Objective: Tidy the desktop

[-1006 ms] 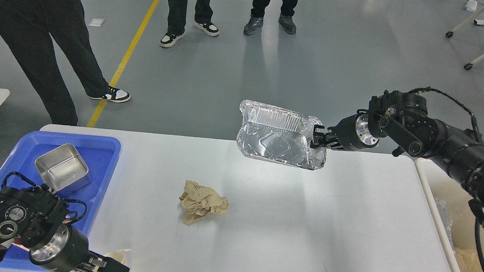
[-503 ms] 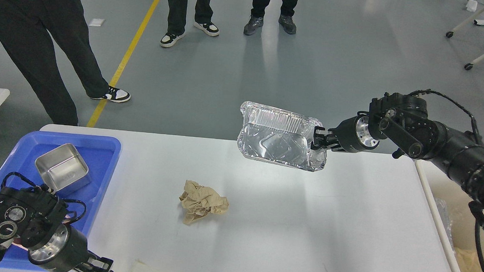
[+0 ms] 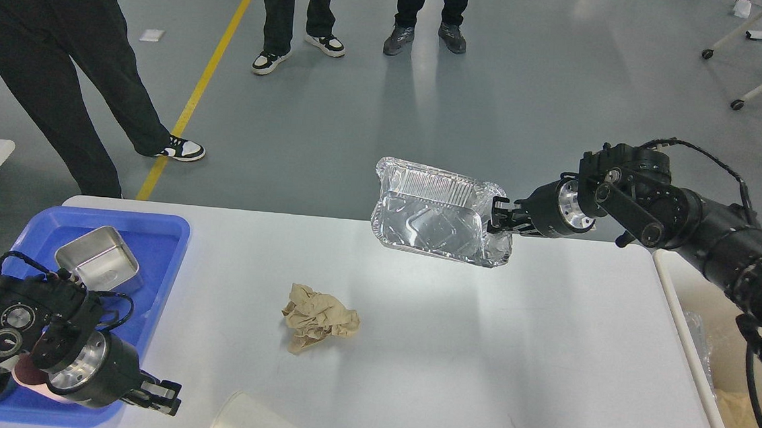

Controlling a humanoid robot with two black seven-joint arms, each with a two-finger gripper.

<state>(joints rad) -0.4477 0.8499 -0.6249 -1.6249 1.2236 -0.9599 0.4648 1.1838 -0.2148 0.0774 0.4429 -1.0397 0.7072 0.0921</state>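
Your right claw (image 3: 498, 216) grips the foil tray (image 3: 435, 218) by its right rim, held tilted above the bench's (image 3: 478, 352) far edge. The crumpled paper (image 3: 317, 317) lies mid-bench, nearer your left claw (image 3: 159, 396), which looks released and empty.

A blue plastic tray (image 3: 168, 227) holds a shiny square metal box (image 3: 96, 264). Three people in black trousers (image 3: 65, 75) stand on the grey floor (image 3: 561, 86), which has a yellow line (image 3: 204, 84). White chair legs with wheels (image 3: 753, 78) stand far right.
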